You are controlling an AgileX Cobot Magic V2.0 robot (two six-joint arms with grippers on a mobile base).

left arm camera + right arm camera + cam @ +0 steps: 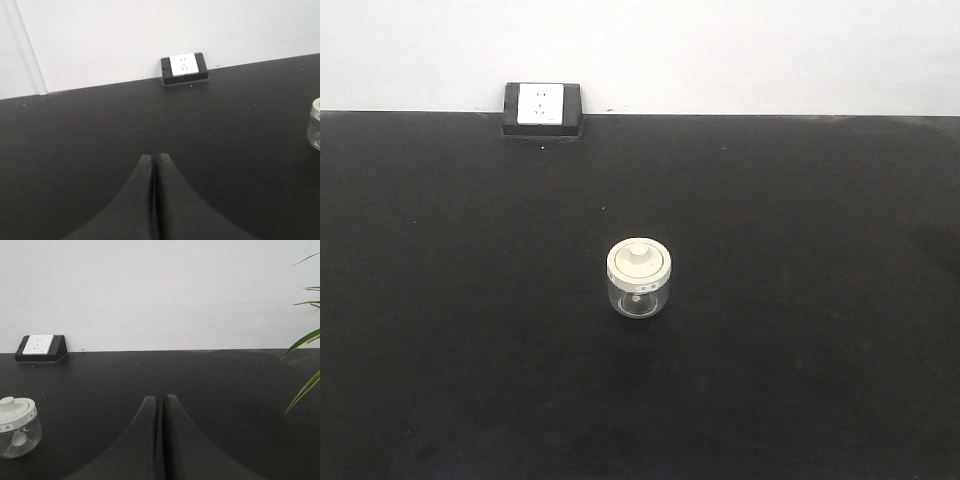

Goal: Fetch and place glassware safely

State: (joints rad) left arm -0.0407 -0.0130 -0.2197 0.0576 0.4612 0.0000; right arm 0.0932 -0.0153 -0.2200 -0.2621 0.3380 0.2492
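Glassware, a small clear jar (639,279) with a cream knobbed lid, stands upright mid-table on the black table (440,330). Left to right: the left gripper (153,161), jaws pressed together and empty; the jar between the arms; the right gripper (161,402), likewise closed on nothing. A wall socket (542,108) sits at the far edge.

From the right wrist camera I saw my right gripper (161,402) low in the middle, its two dark fingers pressed together with nothing between them. The glass jar (16,427) stood upright on the black table (225,390) well off to the gripper's left (cream lid on, knob up). A power socket (40,347) sat against the white wall (160,290), and green plant leaves (305,360) reached in at the right edge.
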